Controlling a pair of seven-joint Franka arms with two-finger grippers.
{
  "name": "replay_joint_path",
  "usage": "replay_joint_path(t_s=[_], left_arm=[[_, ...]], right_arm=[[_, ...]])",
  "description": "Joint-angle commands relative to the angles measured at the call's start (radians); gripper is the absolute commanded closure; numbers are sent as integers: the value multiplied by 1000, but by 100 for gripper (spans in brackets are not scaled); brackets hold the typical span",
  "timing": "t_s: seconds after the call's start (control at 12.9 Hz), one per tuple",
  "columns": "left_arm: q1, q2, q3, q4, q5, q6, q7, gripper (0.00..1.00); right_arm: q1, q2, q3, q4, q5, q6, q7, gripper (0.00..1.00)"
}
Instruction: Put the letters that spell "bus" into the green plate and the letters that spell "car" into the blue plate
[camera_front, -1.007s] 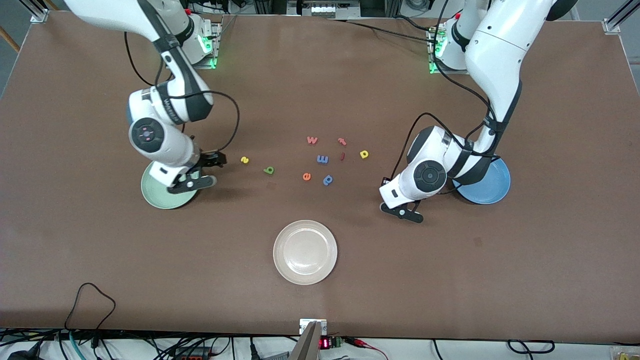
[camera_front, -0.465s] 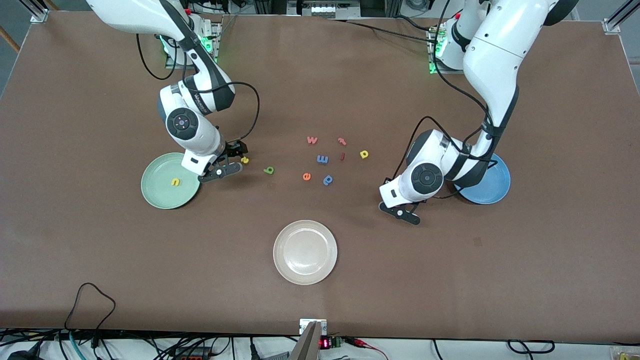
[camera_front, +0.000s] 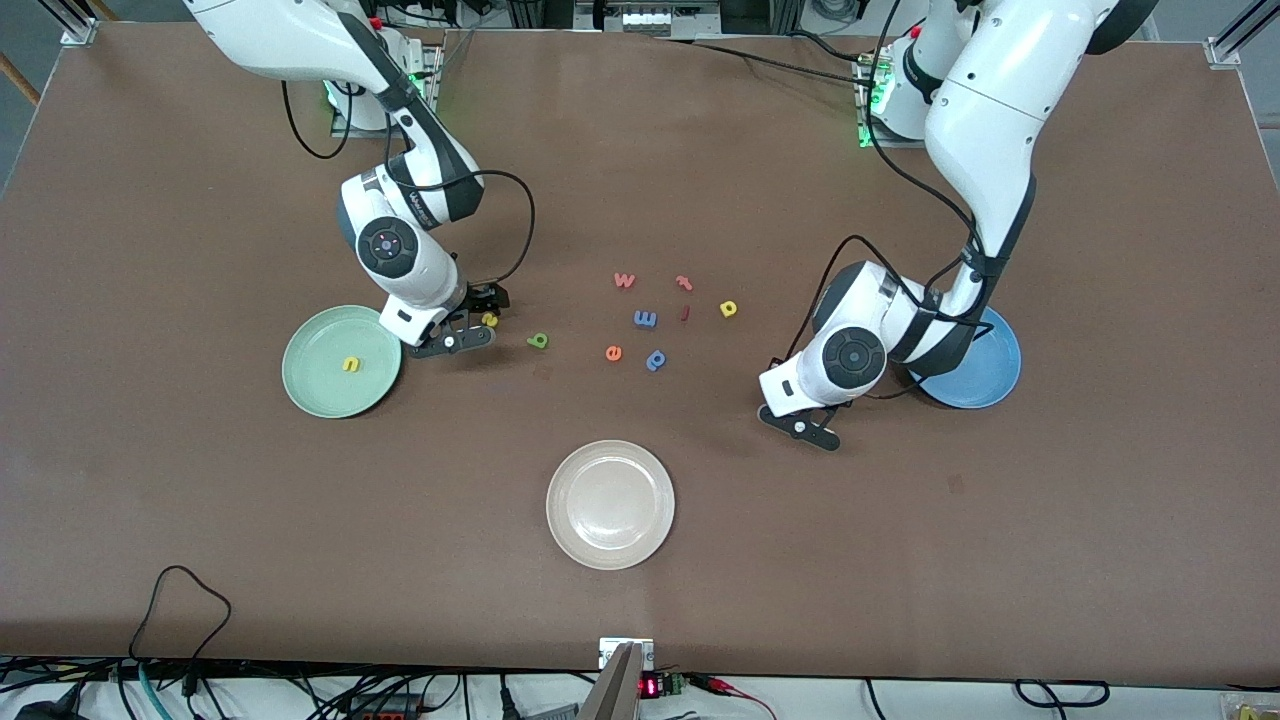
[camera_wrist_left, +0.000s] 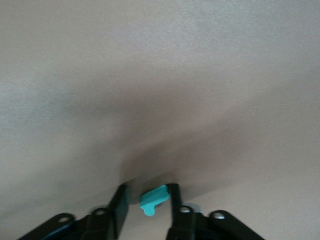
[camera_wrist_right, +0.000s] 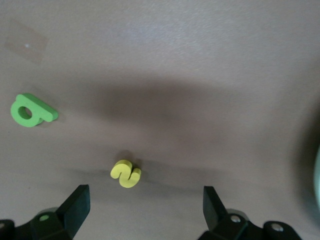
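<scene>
The pale green plate holds a yellow "u". Beside that plate, my right gripper is low over the table and open wide, with the yellow "s" just ahead of its fingers. The green "b" lies a little farther toward the left arm's end. My left gripper is down at the table beside the blue plate. Its jaws stand narrowly open around a teal "r", which touches one finger. The yellow "a" lies among the middle letters.
A cream plate sits nearer the front camera, mid-table. Loose letters lie in the middle: pink "w", pink hooked letter, red stroke, blue "m", orange "e", blue "p". The left arm hides part of the blue plate.
My right arm has swung from over the green plate to the yellow "s", and the yellow "u" now shows in the plate. The left arm has barely moved.
</scene>
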Motion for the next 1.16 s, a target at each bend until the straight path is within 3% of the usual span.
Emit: replay_joint_path(t_s=[0.0,0.23,0.46,0.54,0.77,1.08], left_arm=[[-1,-1,1,-11,7,13,19,73],[-1,0,0,-11,7,13,19,87],[9,-12,0,-10,7,3,20,99],[25,-39,1,-10,7,-8,28,100],[152,-118,1,-5,6,-108,123,100],[366,-220,-5,-68,1,-231,310,100]], right_arm=[[17,5,0,-6,-74,31,-12,2],[34,10,2,-8,-155,33,-70,2],[57,22,0,-8,-159,42,-110,4],[60,22,2,-9,-159,42,-112,9],[64,30,2,-9,-162,43,-112,27],[69,38,0,-9,-169,50,-112,34]])
